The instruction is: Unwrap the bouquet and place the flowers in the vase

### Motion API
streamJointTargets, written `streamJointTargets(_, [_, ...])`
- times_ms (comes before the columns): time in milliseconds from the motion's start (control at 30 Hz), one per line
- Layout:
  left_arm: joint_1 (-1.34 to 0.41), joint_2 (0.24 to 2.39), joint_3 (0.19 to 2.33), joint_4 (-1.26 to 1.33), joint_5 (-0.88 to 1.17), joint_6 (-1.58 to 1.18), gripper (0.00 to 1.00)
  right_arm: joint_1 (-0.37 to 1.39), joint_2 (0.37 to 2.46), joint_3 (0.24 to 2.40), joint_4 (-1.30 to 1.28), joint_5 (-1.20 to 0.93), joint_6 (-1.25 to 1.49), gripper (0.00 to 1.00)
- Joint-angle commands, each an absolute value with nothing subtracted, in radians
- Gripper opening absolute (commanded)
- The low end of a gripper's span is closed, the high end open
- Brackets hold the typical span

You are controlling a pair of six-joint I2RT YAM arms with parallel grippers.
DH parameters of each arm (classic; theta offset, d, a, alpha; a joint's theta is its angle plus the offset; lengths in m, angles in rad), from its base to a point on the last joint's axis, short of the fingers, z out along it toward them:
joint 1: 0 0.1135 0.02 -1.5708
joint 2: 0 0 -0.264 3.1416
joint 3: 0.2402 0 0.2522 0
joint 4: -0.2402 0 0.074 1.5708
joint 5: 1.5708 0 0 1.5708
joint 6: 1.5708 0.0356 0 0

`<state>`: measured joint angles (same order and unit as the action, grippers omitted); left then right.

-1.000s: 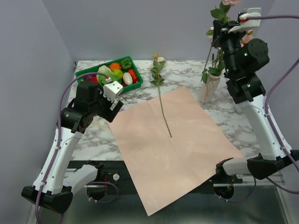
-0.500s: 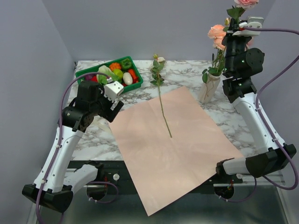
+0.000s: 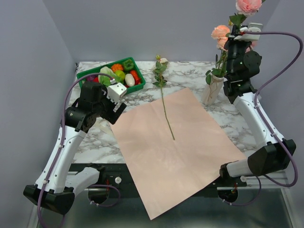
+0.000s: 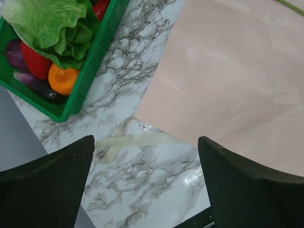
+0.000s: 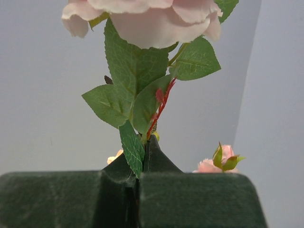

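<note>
Elbow bent and raised at the 9 o'clock side of the pink paper [image 3: 175, 152], the left arm holds its left gripper [image 4: 146, 142] tilted down over the marble table [image 3: 190, 71], jaws spread wide and empty. Its wrist view shows what the overhead camera cannot: a cream ribbon [image 4: 142, 140] lying loose on the marble between the two fingers, just touching the paper's corner. At 11 o'clock of that view sits the green crate [image 4: 95, 57] with a lettuce leaf [image 4: 47, 23] and an orange piece [image 4: 62, 78] among its toy vegetables. Across the middle, the paper lies flat and unfolded, one corner hanging past the near table edge. A single stem [image 3: 165, 109] rests on it, its leafy head pointing to 12 o'clock and lying on the bare marble. At 2 o'clock of the paper stands the vase [image 3: 212, 90], upright, with flowers [image 3: 220, 32] already in it. The right arm rises straight up beside it, its right gripper [image 3: 240, 31] pointing forward and slightly up and clamped on the stem of a pink rose [image 3: 248, 5], whose bloom tops the overhead frame. The right wrist view shows the pinch close up (leaves fan out right above the clenched fingers [image 5: 199, 199]), with smaller blooms behind. Whether the rose's lower end reaches the vase is hidden by the arm.
</note>
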<state>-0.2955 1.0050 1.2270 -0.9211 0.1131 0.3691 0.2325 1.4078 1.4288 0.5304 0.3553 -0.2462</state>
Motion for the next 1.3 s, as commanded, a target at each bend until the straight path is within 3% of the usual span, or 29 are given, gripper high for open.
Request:
streamJointTargets(0, [-0.290,1.011,1.229,-0.917,0.118,0.379,0.99,0.216,1.419,1.390,0.620,0.374,-0.195,0.01])
streamJointTargets(133, [-0.290,1.008,1.229,-0.913,0.114,0.379,0.99,0.215,1.422,1.358,0.597,0.376,-0.147,0.01])
streamJointTargets(233, [-0.290,1.012,1.233,-0.917,0.117,0.379,0.99,0.216,1.436,1.391,0.461,0.356,-0.106,0.28])
streamJointTargets(267, [-0.290,1.015,1.235,-0.919,0.117,0.379,0.99,0.215,1.437,1.399,0.418,0.357,-0.089,0.49])
streamJointTargets(367, [-0.290,1.014,1.235,-0.920,0.120,0.379,0.99,0.215,1.395,1.356,0.333,0.351,-0.016,0.83])
streamJointTargets(467, [-0.290,1.012,1.232,-0.920,0.121,0.374,0.99,0.219,1.330,1.310,0.298,0.292,0.052,0.94])
streamJointTargets(667, [-0.290,1.011,1.250,-0.930,0.126,0.370,0.99,0.300,1.204,1.226,0.273,0.319,0.057,0.99])
streamJointTargets(867, [-0.290,1.017,1.252,-0.930,0.141,0.351,0.99,0.537,1.180,1.227,0.221,0.333,-0.095,1.00])
streamJointTargets(1000, [-0.290,1.017,1.255,-0.927,0.147,0.338,0.99,0.615,1.316,1.353,-0.059,0.227,-0.059,1.00])
streamJointTargets(1267, [-0.290,1.035,1.261,-0.928,0.123,0.337,0.99,0.620,1.907,1.808,-0.543,0.207,0.127,1.00])
